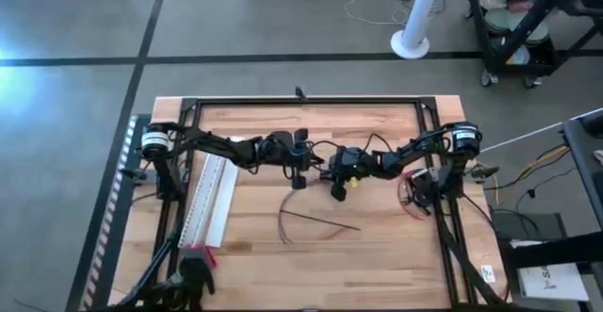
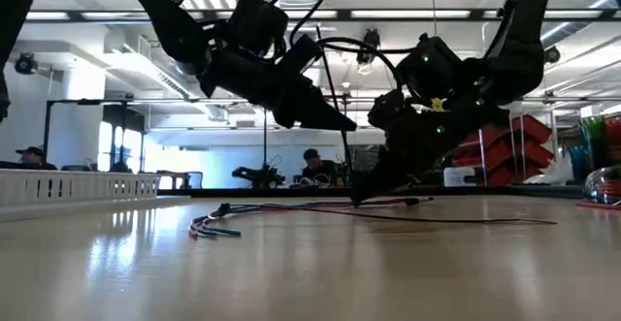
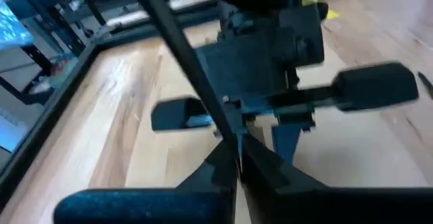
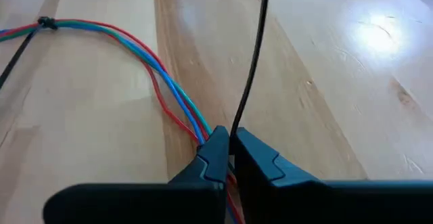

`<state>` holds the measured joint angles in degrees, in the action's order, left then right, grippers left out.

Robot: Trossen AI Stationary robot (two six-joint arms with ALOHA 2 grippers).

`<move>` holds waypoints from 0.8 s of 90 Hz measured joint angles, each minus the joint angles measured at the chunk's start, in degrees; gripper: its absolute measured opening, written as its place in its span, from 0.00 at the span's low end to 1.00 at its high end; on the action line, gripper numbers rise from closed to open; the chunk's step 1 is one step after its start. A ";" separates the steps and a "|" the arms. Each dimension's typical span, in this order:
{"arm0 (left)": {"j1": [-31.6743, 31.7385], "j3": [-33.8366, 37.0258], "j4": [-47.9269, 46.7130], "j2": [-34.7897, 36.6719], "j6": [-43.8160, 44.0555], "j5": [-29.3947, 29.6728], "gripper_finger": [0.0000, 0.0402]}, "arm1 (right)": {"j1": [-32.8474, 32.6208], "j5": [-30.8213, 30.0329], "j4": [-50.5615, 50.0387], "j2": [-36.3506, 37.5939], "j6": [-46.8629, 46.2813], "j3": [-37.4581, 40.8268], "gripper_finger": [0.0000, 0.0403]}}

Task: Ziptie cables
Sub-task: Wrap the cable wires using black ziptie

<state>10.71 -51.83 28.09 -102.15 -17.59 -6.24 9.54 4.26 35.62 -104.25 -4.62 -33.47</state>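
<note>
The cables (image 1: 316,220) lie on the worktop (image 1: 377,246) near its middle, one end running under the right gripper (image 4: 230,149). That gripper is pressed together, pinching a thin black ziptie (image 4: 252,68) beside the red, blue and green wires. The left gripper (image 3: 238,163), raised just beside it, pinches the same strip higher up.

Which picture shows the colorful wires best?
The right wrist view: the cables show red, blue and green strands. The high view shows thin lines, the low view a flat edge-on bundle, the left wrist view none.
</note>
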 joint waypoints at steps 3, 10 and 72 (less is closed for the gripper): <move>0.01 0.01 -0.75 0.25 0.05 -0.02 0.00 | 0.00 -0.01 0.00 0.00 0.00 0.00 0.00; 0.01 0.07 -1.96 0.61 0.13 -0.06 0.03 | 0.00 -0.16 0.03 0.00 0.04 0.00 0.00; -0.01 0.11 3.82 -7.80 7.63 -0.28 0.26 | -0.02 -0.21 0.28 -0.02 0.24 0.00 0.00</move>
<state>10.70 -51.72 31.92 -109.95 -9.96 -6.52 9.52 4.05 35.90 -104.27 -4.38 -33.47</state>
